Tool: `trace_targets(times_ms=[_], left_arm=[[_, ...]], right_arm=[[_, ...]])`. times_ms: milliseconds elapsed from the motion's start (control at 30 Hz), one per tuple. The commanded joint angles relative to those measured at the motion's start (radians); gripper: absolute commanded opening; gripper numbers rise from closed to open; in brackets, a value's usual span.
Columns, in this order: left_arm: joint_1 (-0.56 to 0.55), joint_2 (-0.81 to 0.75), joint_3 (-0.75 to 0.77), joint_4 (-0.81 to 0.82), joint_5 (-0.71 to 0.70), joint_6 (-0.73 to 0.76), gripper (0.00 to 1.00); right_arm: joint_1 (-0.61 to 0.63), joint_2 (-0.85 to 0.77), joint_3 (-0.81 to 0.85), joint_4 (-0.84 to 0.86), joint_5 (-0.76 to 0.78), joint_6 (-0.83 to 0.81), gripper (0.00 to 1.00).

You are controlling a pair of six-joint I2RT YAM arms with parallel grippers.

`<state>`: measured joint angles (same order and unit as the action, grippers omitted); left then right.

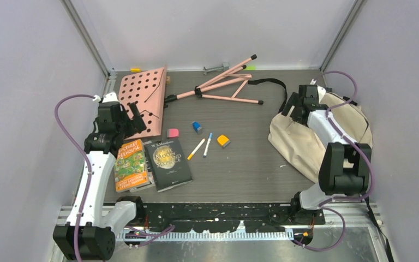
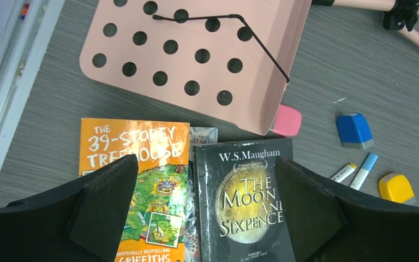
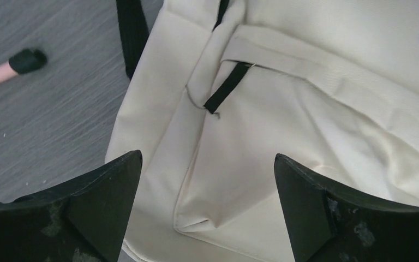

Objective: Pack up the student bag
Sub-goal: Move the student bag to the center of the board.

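Start of packing: student bag (image 1: 299, 143) lies on the table's right side, right gripper (image 3: 207, 164) hovering over it, left gripper (image 2: 204, 170) above the three books (image 1: 151, 164), both spread wide and empty; next move likely calls for opening the bag.
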<state>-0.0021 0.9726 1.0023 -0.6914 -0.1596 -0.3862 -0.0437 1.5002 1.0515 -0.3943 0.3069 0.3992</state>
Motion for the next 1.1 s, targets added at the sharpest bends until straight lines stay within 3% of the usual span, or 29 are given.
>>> trace_targets(times_ms=[0,133,333,467,567,600,633,667,733,800,1067], left_arm=[[-0.003,-0.023,-0.024,0.049,0.060,-0.030,1.00],[-0.003,-0.016,-0.044,0.066,0.095,-0.047,1.00],[-0.003,-0.002,-0.057,0.096,0.123,-0.073,1.00],[-0.003,0.018,-0.055,0.113,0.133,-0.078,1.00],[-0.003,0.031,-0.047,0.118,0.145,-0.081,1.00],[-0.003,0.034,-0.043,0.119,0.147,-0.080,1.00],[-0.003,0.036,-0.040,0.119,0.146,-0.079,1.00],[-0.003,0.038,-0.038,0.119,0.146,-0.077,1.00],[-0.003,0.041,-0.036,0.121,0.144,-0.073,1.00],[-0.003,0.041,-0.034,0.121,0.146,-0.069,1.00],[-0.003,0.043,-0.046,0.114,0.196,-0.053,1.00]], right_arm=[[-0.006,0.074,0.104,-0.074,-0.289,-0.024,0.97],[0.010,0.104,0.124,-0.092,-0.466,-0.080,0.97],[0.043,0.151,0.149,-0.168,-0.447,-0.154,0.94],[0.130,0.182,0.170,-0.200,-0.353,-0.186,0.88],[0.190,0.205,0.185,-0.214,-0.279,-0.204,0.69],[0.200,0.209,0.192,-0.217,-0.270,-0.210,0.54],[0.221,0.209,0.193,-0.218,-0.264,-0.212,0.46],[0.230,0.205,0.194,-0.215,-0.265,-0.212,0.29],[0.272,0.191,0.191,-0.209,-0.273,-0.211,0.09],[0.310,0.174,0.187,-0.206,-0.287,-0.214,0.02],[0.513,0.111,0.167,-0.214,-0.380,-0.212,0.01]])
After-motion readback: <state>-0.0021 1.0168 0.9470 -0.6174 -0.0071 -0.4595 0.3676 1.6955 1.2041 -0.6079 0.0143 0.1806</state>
